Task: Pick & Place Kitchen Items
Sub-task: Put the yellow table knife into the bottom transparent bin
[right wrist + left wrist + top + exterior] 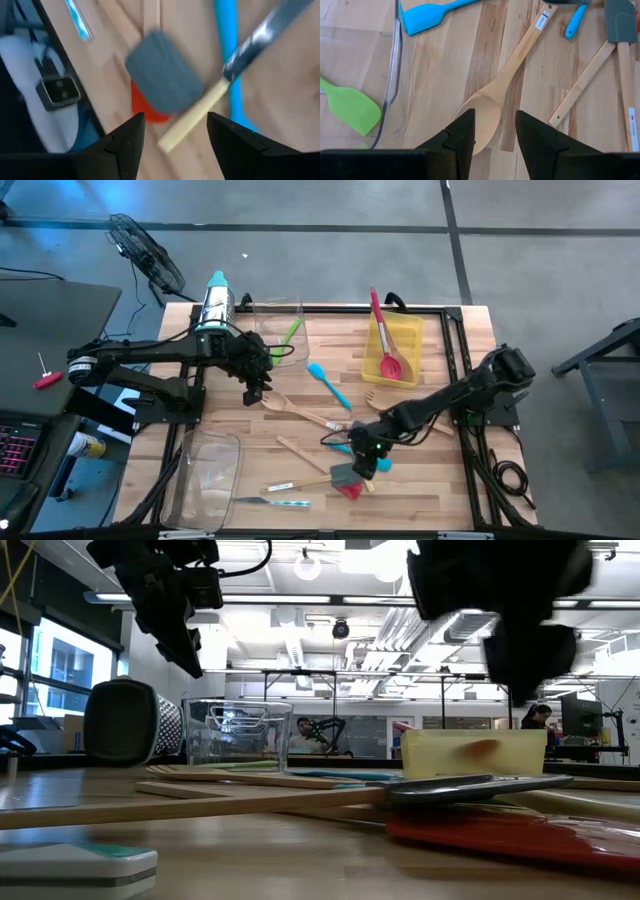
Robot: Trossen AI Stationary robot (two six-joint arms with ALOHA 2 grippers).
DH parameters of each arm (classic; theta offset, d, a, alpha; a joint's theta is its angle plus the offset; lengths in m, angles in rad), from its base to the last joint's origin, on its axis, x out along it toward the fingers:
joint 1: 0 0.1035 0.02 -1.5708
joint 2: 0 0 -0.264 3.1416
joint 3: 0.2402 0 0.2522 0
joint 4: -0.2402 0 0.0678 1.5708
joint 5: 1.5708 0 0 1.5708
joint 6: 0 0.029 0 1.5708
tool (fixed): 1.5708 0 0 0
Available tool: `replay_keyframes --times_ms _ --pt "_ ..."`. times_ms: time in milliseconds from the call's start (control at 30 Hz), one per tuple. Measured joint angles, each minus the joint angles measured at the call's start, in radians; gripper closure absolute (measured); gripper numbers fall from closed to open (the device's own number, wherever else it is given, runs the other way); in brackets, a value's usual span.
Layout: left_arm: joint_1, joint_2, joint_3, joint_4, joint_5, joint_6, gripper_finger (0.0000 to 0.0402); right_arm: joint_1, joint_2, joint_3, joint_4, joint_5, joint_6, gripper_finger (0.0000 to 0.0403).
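Observation:
The kitchen items lie scattered on the wooden table (420,480). My left gripper (493,135) hangs open above the bowl of a pale wooden spoon (485,107), which lies flat; in the high view this gripper (252,390) is left of centre. My right gripper (175,142) is open above a grey spatula head (162,77), which lies over a red spatula (145,112). Beside them are a wooden handle (192,120), a blue handle (226,45) and a knife blade (265,32). In the high view this gripper (362,465) is near the front centre.
A clear bin (262,308) at the back holds a green spatula (290,335). A yellow bin (372,366) holds a red spatula (385,345). Another clear bin (228,442) stands front left. A grater (215,305) lies at the back left. A blue spatula (328,383) and a knife (275,502) lie loose.

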Motion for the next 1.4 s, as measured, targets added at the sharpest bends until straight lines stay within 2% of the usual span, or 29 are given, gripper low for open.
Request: replay_keyframes --times_ms 100,200,433,633,833,1033,1200,1400 --pt "0.0 0.0 0.0 -0.001 0.0 0.0 0.0263 0.039 0.031 0.0 0.0 -0.089 0.078 0.0198" --pt "0.0 0.0 0.0 -0.001 0.0 0.0 0.0263 0.075 0.041 0.0 0.007 -0.12 0.149 0.0198" --pt "0.0 0.0 0.0 -0.002 0.0 0.0 0.0263 0.118 0.044 0.0 0.034 -0.047 0.258 0.0198" --pt "0.0 0.0 0.0 -0.005 0.0 0.0 0.0263 0.14 0.071 0.0 0.032 0.023 0.245 0.0198" --pt "0.0 0.0 0.0 -0.011 0.0 0.0 0.0263 0.148 0.142 -0.001 0.054 0.037 0.236 0.0198" --pt "0.0 0.0 0.0 -0.017 0.0 0.0 0.0263 0.148 0.146 0.0 0.095 0.085 0.221 0.0198" --pt "0.0 0.0 0.0 -0.017 0.0 0.0 0.0263 0.139 0.146 0.0 0.085 0.07 0.212 0.0198" --pt "0.0 0.0 0.0 -0.017 0.0 0.0 0.0263 0.122 0.146 0.0 -0.009 0.042 0.23 0.0198"
